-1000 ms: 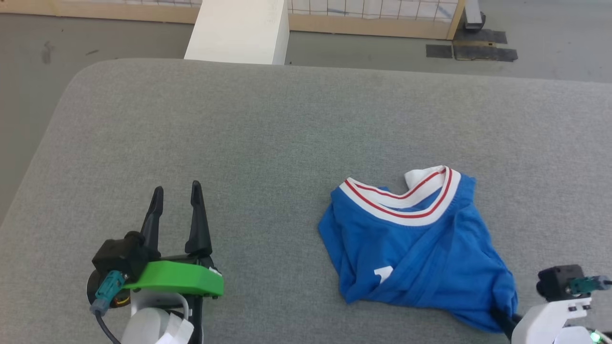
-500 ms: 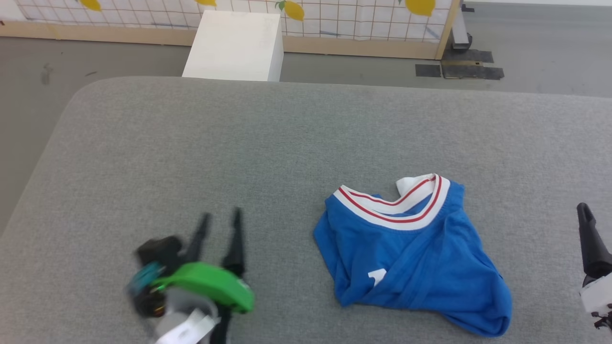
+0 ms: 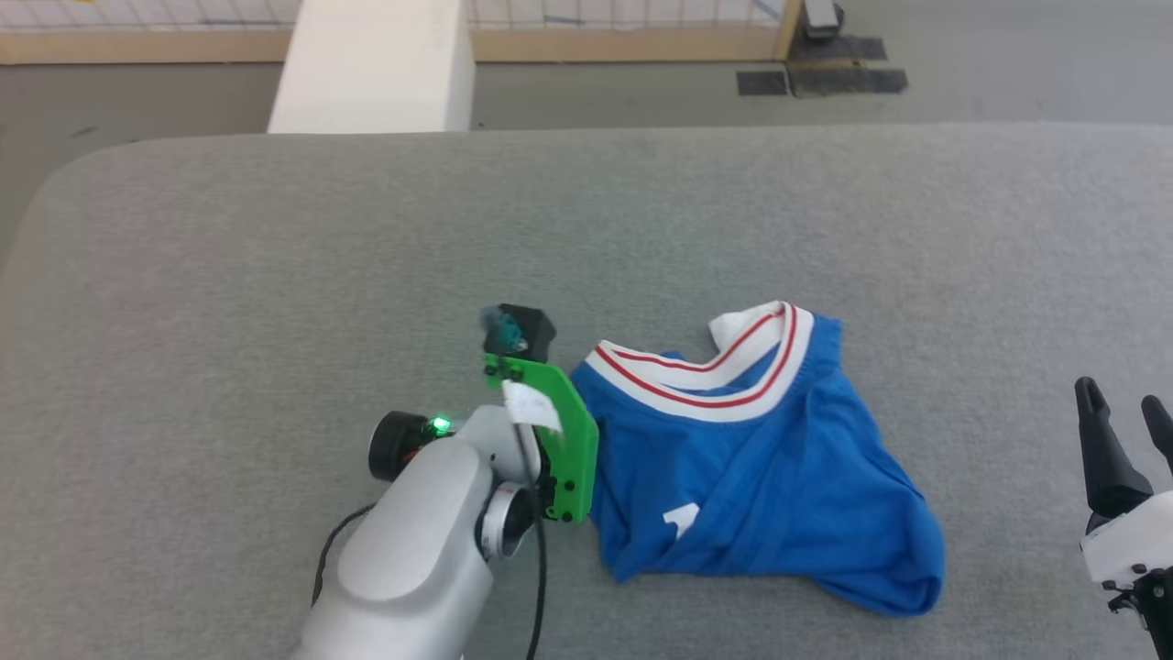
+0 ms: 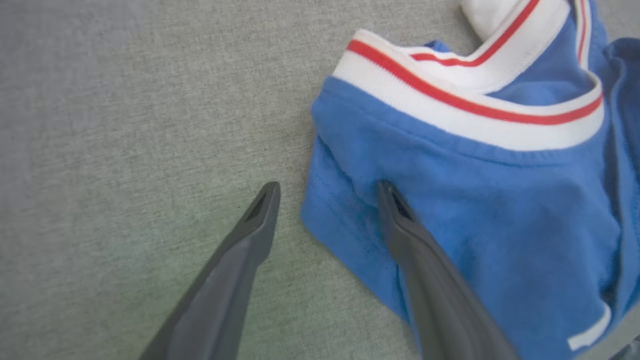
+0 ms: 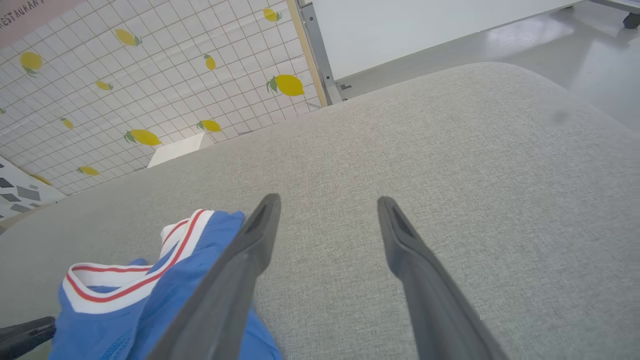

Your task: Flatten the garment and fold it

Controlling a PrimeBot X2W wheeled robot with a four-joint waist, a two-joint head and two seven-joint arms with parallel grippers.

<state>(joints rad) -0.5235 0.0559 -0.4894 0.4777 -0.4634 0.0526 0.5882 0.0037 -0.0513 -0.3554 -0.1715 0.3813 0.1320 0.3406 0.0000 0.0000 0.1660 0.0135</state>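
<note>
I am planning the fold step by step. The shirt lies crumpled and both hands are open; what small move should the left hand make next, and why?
Probably lower the left hand and close it on the edge of the garment. Its open fingers straddle that blue edge, one over cloth, one over the grey surface; the right hand stands apart.

Grey fabric desk [image 3: 275, 257], rounded corners, evenly lit. Past its far edge a white block [image 3: 367, 64] stands on smooth grey floor [image 3: 1008, 73], dark patches [image 3: 825, 81] beside. Behind, a wood-framed panel [image 5: 125, 75]: white tiles, yellow lemons.
</note>
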